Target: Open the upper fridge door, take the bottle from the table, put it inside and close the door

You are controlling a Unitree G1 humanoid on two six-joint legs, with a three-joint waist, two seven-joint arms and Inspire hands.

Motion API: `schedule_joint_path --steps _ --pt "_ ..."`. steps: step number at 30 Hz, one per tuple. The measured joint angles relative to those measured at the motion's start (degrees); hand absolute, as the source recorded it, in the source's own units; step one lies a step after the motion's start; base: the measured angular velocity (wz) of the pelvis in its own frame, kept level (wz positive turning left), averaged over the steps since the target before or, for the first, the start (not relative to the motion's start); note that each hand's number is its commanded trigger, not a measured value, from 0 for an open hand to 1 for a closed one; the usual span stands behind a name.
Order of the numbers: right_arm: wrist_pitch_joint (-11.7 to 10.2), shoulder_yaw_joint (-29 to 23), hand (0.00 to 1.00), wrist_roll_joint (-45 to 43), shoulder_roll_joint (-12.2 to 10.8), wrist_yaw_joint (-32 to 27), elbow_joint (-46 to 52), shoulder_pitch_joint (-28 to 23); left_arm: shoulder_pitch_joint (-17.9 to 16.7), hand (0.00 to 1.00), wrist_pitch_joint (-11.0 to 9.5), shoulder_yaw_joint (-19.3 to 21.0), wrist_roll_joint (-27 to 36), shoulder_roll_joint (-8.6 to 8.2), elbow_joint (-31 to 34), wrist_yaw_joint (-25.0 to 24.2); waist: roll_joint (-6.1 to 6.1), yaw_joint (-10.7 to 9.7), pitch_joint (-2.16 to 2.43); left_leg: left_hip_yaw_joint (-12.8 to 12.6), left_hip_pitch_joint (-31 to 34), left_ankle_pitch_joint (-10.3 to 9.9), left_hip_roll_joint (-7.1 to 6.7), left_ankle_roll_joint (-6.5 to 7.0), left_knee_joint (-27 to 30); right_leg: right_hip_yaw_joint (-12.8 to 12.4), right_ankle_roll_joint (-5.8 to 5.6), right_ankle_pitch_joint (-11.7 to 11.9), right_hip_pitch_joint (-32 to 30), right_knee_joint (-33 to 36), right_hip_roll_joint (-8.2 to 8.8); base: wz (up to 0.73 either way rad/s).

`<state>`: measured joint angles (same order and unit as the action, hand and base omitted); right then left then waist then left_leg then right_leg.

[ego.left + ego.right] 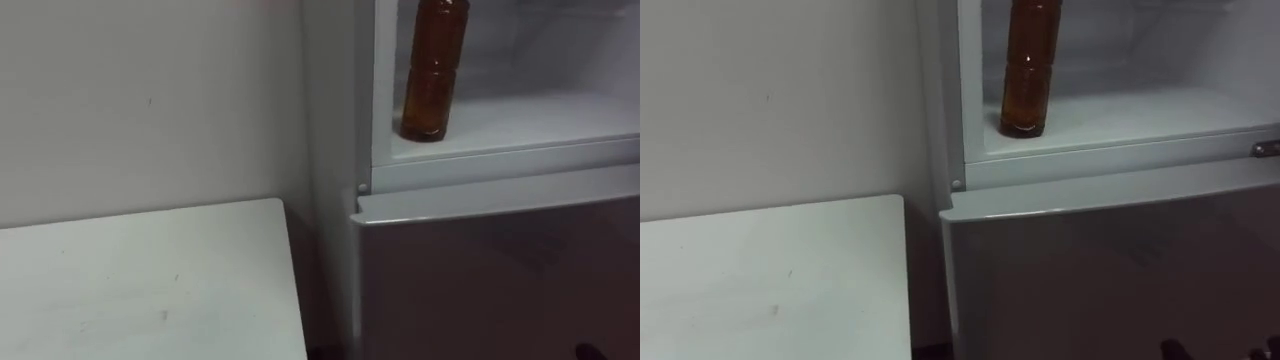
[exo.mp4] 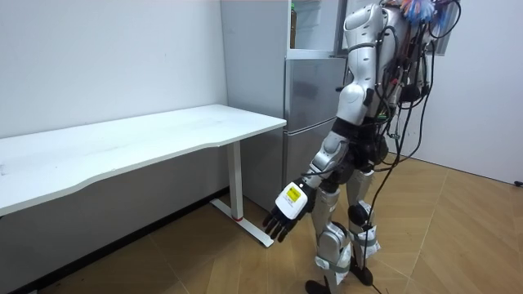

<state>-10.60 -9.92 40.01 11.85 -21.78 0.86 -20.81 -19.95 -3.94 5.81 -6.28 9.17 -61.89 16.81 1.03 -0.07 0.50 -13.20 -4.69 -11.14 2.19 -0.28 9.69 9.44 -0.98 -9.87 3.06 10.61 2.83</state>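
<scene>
Left hand (image 2: 286, 216) hangs low beside the robot, near the end of the bench (image 1: 150, 280), fingers loosely straight and holding nothing. Past that one white bench stands one fridge (image 1: 480, 270), its lower door shut and its upper compartment (image 1: 540, 120) open, with the single brown bottle (image 1: 432, 75) upright at the shelf's front left. Placement looks done; at most, closing the upper compartment remains.

The brown bottle (image 1: 435, 75) stands upright on the open upper fridge compartment's white floor (image 1: 540, 120), near its left wall.
</scene>
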Motion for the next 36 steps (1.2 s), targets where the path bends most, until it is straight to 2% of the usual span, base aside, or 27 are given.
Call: schedule_joint_path --steps 4,8,14,24,27,30,33,35,36 --pt "-1.17 1.1 0.0 -0.16 -0.75 -1.18 -12.67 -0.22 0.96 0.0 -0.33 -0.44 1.75 -0.04 0.39 0.46 -0.23 -0.42 -0.01 0.13 -0.06 -0.01 0.03 -0.03 -0.05 -0.06 0.01 -0.01 0.06 0.05 -0.04 0.0" --pt "-1.08 1.8 0.0 -0.01 -1.38 -3.17 -22.17 -0.59 1.22 0.0 -1.39 -0.35 2.23 -0.28 0.58 0.54 -0.23 -1.34 -0.04 -0.06 -0.17 -0.01 -0.01 -0.03 -0.16 -0.16 0.02 -0.04 -0.03 0.07 -0.02 0.0" --pt "-0.73 0.85 0.0 0.2 -1.37 -5.53 -32.76 -0.49 1.1 0.0 -1.44 -0.11 2.37 -0.28 0.37 0.48 -1.0 -1.96 -0.26 -0.13 -0.38 -0.04 -0.01 -0.05 -0.29 -0.12 -0.01 -0.16 0.02 0.08 0.0 0.0" --pt "-0.52 -3.87 0.0 0.51 -1.31 -11.29 -39.77 1.34 0.39 0.0 -1.16 0.77 3.49 -0.12 0.27 0.31 -1.22 -3.68 -0.29 -0.23 -0.52 -0.12 0.03 -0.1 -0.29 -0.03 0.05 -0.3 0.05 0.19 0.03 0.0" --pt "-0.53 -5.79 0.0 3.62 -1.31 -13.08 -40.27 1.74 0.22 0.0 -0.75 0.87 3.59 -0.13 0.55 -0.2 -1.33 -4.13 -0.22 -0.23 -0.48 -0.12 0.02 -0.11 -0.32 -0.07 0.03 -0.34 0.05 0.18 -0.01 0.0" --pt "-0.53 -10.22 0.0 8.22 -0.91 -15.47 -40.43 2.97 0.08 0.0 -0.66 1.11 4.64 -0.11 0.59 -0.68 -1.52 -4.69 -0.16 -0.2 -0.7 -0.11 -0.06 -0.11 -0.44 -0.19 0.02 -0.42 0.12 0.34 0.01 0.0" --pt "-0.53 -12.78 0.0 9.26 -0.3 -18.39 -39.97 3.97 -0.2 0.0 -0.45 2.94 5.67 0.09 1.41 -1.09 -2.46 -4.82 -0.2 -0.22 -0.94 -0.14 -0.12 -0.17 -0.53 -0.24 0.06 -1.25 -0.11 1.42 0.14 0.0" --pt "-0.5 -13.2 0.0 9.83 0.3 -20.05 -37.76 4.01 -1.43 0.0 -0.16 3.11 6.55 0.52 4.54 -1.34 -3.11 -5.07 -0.31 -0.22 -0.87 -0.19 0.02 -0.27 -0.55 -0.13 0.11 -1.34 -0.12 1.35 0.06 0.0" --pt "-0.49 -13.88 0.0 9.8 0.36 -20.4 -36.87 4.07 -1.63 0.0 -0.16 3.25 6.84 0.53 5.14 -1.41 -3.36 -5.14 -0.22 -0.21 -0.86 -0.19 0.02 -0.27 -0.6 -0.15 0.11 -1.34 -0.12 1.3 0.04 0.0"
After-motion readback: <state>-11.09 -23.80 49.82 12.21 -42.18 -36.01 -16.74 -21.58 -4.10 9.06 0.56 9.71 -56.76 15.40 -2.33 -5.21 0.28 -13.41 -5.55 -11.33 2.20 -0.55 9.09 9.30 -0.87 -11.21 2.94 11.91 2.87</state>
